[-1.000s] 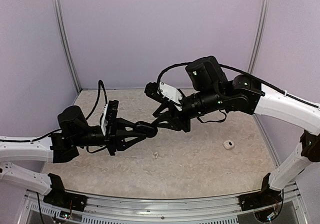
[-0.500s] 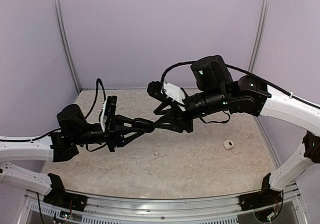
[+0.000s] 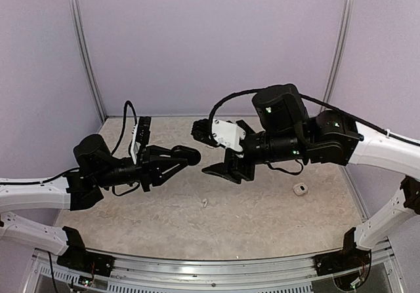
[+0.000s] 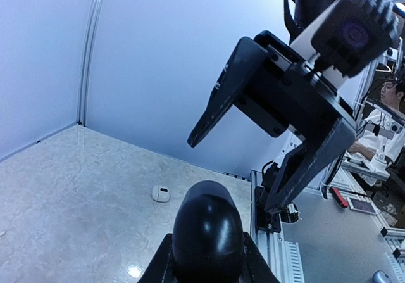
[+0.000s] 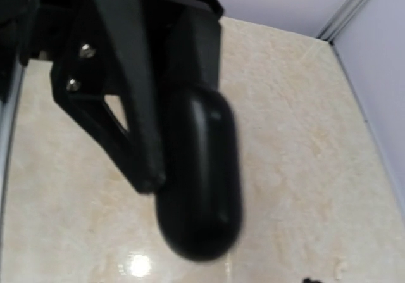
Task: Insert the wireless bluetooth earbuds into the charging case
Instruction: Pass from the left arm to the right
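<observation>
The charging case [image 3: 190,155] is held clamped in the left gripper [image 3: 178,158], clear of the table [image 3: 262,221], its long axis directed at the right gripper [image 3: 216,170]. That gripper is spread and empty, just beside the case. One white earbud [image 3: 300,189] is noted on the table, nearer the right arm.

From the left wrist, the left claw [image 4: 205,240] and the black case [image 4: 205,223] it grips run off the bottom edge. From the right wrist, that case is blurred. Overhead, a pale speck [image 3: 205,203] on the desk [image 3: 262,221] is too small to identify.
</observation>
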### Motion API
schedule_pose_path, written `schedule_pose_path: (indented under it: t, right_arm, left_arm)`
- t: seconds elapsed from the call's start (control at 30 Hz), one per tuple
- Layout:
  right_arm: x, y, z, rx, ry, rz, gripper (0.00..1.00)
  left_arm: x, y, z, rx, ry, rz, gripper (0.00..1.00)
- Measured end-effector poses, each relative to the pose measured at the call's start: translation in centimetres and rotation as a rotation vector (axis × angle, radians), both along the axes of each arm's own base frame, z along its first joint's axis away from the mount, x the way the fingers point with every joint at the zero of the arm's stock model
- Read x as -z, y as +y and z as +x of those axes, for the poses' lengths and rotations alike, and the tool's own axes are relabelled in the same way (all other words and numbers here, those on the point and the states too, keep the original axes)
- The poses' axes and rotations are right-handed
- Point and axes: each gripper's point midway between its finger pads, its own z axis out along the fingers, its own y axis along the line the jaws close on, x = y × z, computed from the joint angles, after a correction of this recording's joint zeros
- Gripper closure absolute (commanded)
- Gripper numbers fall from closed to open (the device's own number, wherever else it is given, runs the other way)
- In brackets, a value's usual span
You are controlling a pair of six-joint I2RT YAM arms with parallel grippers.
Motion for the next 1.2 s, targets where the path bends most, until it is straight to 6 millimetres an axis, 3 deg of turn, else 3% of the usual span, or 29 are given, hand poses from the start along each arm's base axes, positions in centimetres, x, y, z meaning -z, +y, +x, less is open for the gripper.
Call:
schedule_pose_path:
  t: [0.4,0.83,1.2]
  right_arm:
    - [0.7,1.7,1.7,0.09,-0.198,-0.057,0.33]
    - [2.0,2.9,2.4,0.094,-0.26,-0.102,0.38]
    - [2.1,3.2,2.9,0.111,-0.302,-0.114,0.53]
  left_arm:
    - [-0.1,-0.7,0.8,0.005,0.14,-0.039,1.0]
    - [-0.5,-0.9,1.1,0.001,0.177,-0.057,1.0]
    - [0.0,-1.2,1.2,0.001,0.194,-0.046,1.0]
